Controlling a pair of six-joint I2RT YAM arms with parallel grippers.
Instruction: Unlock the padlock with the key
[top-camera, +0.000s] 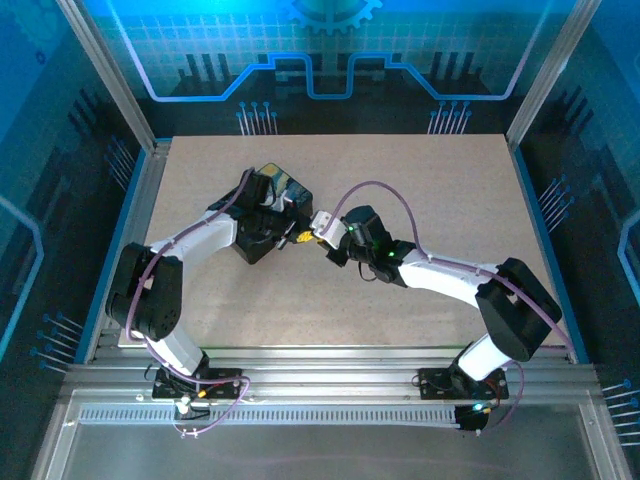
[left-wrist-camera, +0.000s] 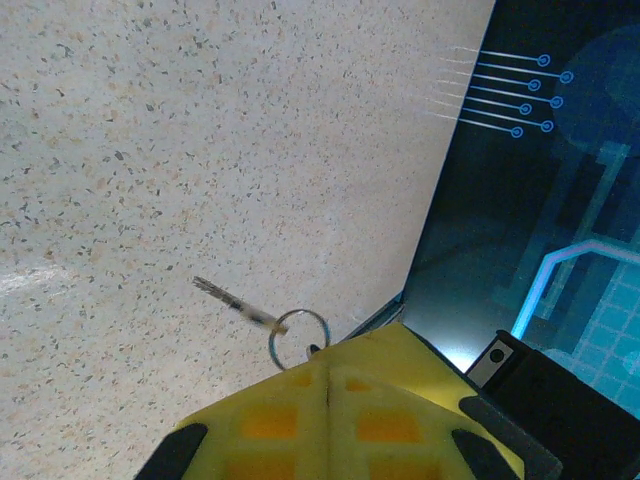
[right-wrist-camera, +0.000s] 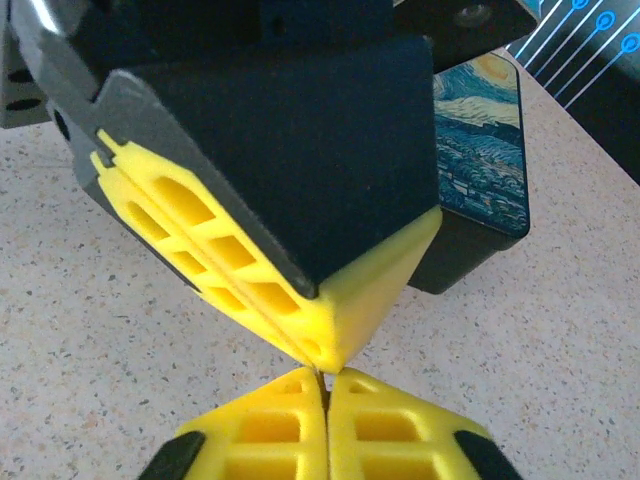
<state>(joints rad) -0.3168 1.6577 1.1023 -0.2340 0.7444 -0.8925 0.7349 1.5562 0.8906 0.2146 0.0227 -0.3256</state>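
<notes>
Pinching the key (left-wrist-camera: 240, 305) by its ring (left-wrist-camera: 298, 338) with the left gripper (left-wrist-camera: 326, 372), fingers pressed flat together, nothing else between them. Looks deliberate: ring grabbed rather than blade, so the whole toothed end is left free, poking out past the tips and slanting over the table (left-wrist-camera: 180, 150). Probable downside: loose blade swinging on a ring, hard to aim. Blurred in the left wrist view, so no call on tooth orientation or on clearance above the surface. Met tip to tip by the right gripper (right-wrist-camera: 325, 392), also closed tight. Thin dark line at its seam, too small to call as a clamped object or just the gap. Likely set nose to nose at mid-table to put the work within reach of both arms and under both wrist cameras. Padlock position relative to those tips: cannot tell. Just beyond the left gripper, far-left of the meeting point: dark box (right-wrist-camera: 482, 135) with the swirly blue-and-yellow lid. Touching the gripper body or merely beside it, cannot tell, so little room for swinging farther or left. Plenty of bare table to the right and on the near side. All table edges well apart from the tips in the top view. Dark wall panel (left-wrist-camera: 560, 230) past the edge, no concern. Best guess: work toward the open near-right area, away from the box.
</notes>
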